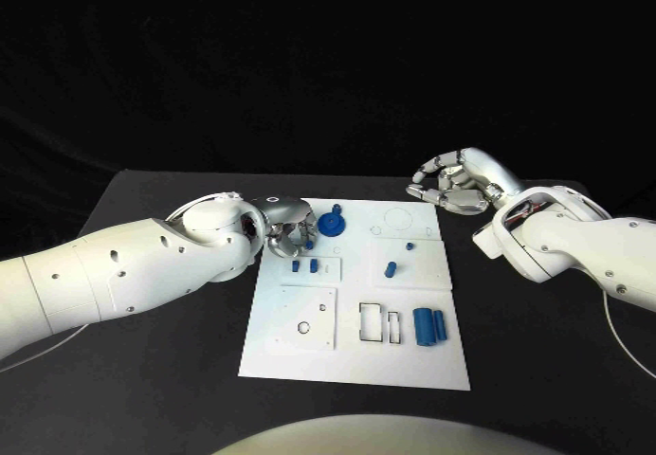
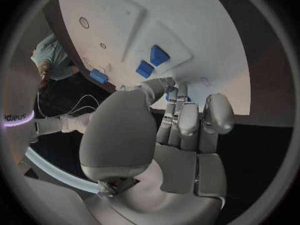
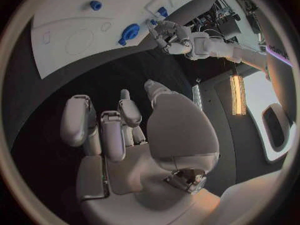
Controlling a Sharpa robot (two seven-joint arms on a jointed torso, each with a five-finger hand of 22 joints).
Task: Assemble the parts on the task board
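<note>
while your left hand sits low over the far-left part of the white task board, its silver fingers are curled downward close together, tips at or just above the board surface beside a round blue part with a small tab. you cannot tell from these views whether the fingers actually touch or hold anything; in the left wrist view a sliver of blue shows just behind the fingertips, too hidden to identify.

your right hand hovers off the board, past its far right corner and above the black table. its fingers are bent inward and loosely bunched, with nothing between them.

on the board, moving outward from the left hand: two small blue blocks lie side by side just beneath it, closer to you. toward the middle right, a small blue peg stands near a slanted blue piece. nearer your body, two blue cylinders lie side by side close to the board's right edge, just beside a pair of dark rectangular outlines. a raised white square plate with a small ring mark takes up the near-left area of the board.
</note>
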